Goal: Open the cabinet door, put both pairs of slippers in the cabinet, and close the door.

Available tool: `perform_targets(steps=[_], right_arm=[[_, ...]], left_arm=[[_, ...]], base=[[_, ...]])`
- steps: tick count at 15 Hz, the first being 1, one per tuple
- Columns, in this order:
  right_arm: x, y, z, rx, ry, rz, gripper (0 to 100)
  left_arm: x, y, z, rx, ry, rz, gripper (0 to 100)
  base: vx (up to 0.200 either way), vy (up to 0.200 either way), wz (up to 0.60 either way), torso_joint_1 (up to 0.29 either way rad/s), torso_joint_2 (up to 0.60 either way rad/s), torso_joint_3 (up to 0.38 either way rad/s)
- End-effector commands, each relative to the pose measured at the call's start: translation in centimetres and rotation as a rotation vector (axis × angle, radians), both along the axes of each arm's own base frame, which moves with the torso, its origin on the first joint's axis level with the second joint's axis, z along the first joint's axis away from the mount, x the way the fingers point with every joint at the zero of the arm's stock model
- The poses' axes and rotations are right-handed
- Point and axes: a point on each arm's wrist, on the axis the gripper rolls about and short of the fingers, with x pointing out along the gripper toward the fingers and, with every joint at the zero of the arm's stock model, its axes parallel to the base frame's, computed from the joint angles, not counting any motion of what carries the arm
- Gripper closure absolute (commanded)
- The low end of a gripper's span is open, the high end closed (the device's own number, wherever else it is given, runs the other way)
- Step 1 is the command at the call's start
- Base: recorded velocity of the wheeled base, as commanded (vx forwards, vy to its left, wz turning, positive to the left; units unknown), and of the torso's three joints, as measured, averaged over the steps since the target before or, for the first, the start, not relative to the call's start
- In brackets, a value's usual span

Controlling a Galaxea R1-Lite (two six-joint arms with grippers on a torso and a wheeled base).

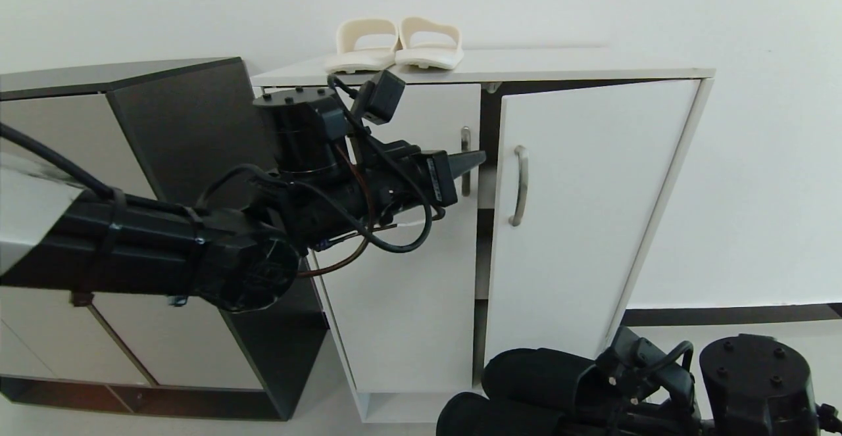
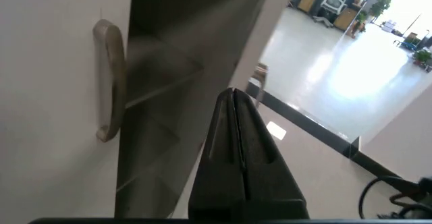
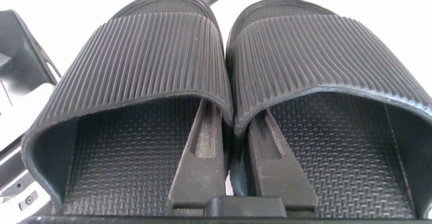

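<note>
Ribbed black slippers (image 3: 155,55) pinched together by right pincer (image 3: 234,116); left pincer (image 2: 234,99) closed, near curved metal handle (image 2: 111,82).

A pair of black slippers (image 3: 158,65) lies side by side, touching along their inner edges, seen from the heel end. Each has a broad ribbed strap arching over a footbed with a fine diamond texture. The right hand (image 3: 235,113) reaches under the straps with one of its fingers (image 3: 196,163) inside each slipper, the two adjoining strap walls pinched tightly between them.
</note>
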Motion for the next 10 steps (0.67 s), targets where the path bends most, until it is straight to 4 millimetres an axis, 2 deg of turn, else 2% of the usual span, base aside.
perform_targets(steps=[1,6,9,10], right_arm=[[-0.1,0.0,0.0,-0.001,0.001,0.005,100],[-0.3,0.1,-0.4,-0.021,0.007,0.019,100],[-0.4,0.1,-0.9,-0.046,0.005,0.031,100],[-0.4,0.1,-0.9,-0.046,0.007,0.032,100]], left_arm=[[2.5,-1.0,-1.5,0.011,0.024,0.015,100],[4.0,-1.9,-1.0,0.001,0.036,0.013,100],[4.2,-2.2,-1.0,-0.002,0.033,0.009,100],[4.1,-2.4,-1.0,-0.002,0.033,0.006,100]], base=[[0.000,0.000,0.00,0.000,0.00,0.000],[0.000,0.000,0.00,0.000,0.00,0.000],[0.000,0.000,0.00,0.000,0.00,0.000],[-0.200,0.000,0.00,0.007,0.00,-0.002]])
